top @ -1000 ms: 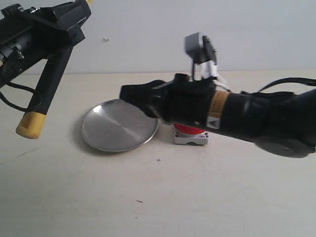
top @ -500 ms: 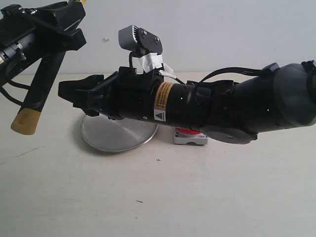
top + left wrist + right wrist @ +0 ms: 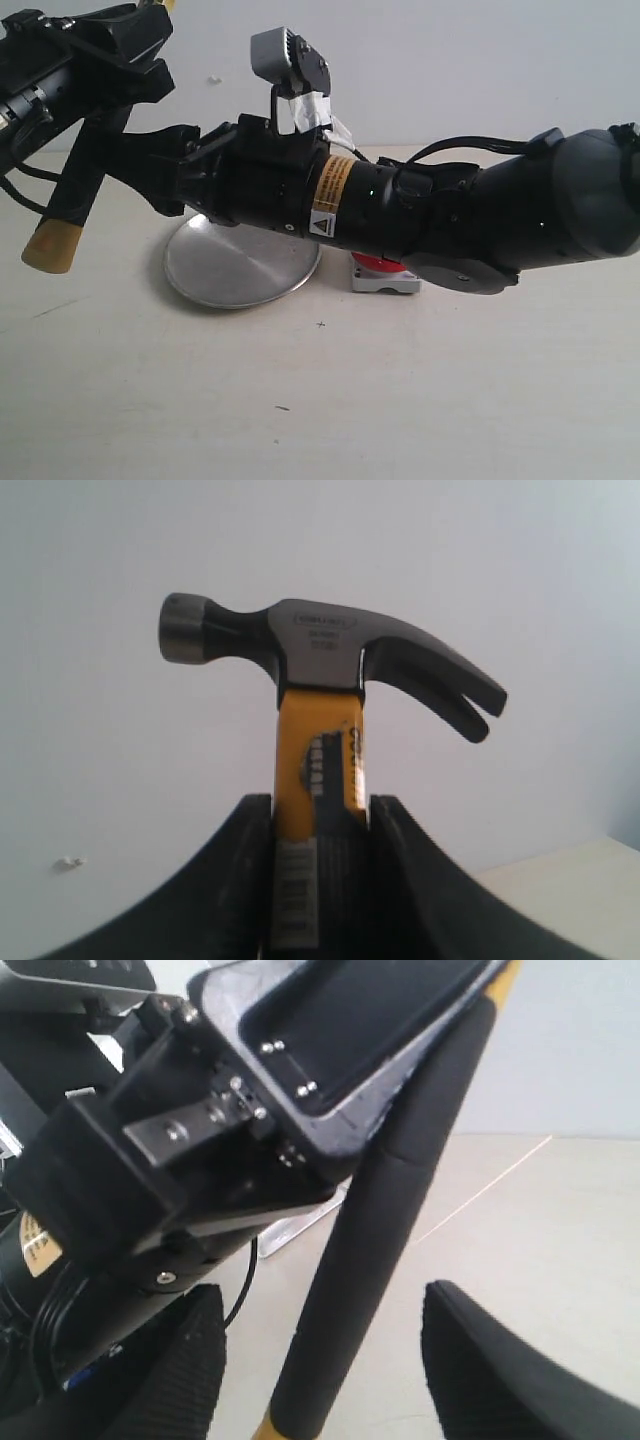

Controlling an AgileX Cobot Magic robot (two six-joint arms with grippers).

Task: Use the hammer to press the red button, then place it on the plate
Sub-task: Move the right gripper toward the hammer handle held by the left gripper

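My left gripper [image 3: 138,42] is high at the back left, shut on the hammer [image 3: 72,205] just below its head. The black handle hangs slanting down to a yellow end. In the left wrist view the dark claw head of the hammer [image 3: 320,645] stands above my left gripper [image 3: 320,805]. My right gripper [image 3: 122,165] reaches across the plate [image 3: 240,268] and is open. In the right wrist view its fingers [image 3: 185,1365] stand on either side of the hammer's handle [image 3: 385,1240] without touching it. The red button [image 3: 378,266] shows only partly under the right arm.
The right arm [image 3: 430,215] stretches across the middle of the beige table [image 3: 330,390], above the plate and the button. A pale wall [image 3: 480,60] runs behind. In the right wrist view the left gripper's body [image 3: 200,1120] sits close above my right gripper [image 3: 320,1310].
My right arm swung left over the plate, then rose a little so that its open fingers came round the hammer's handle. The left gripper and the hammer barely moved.
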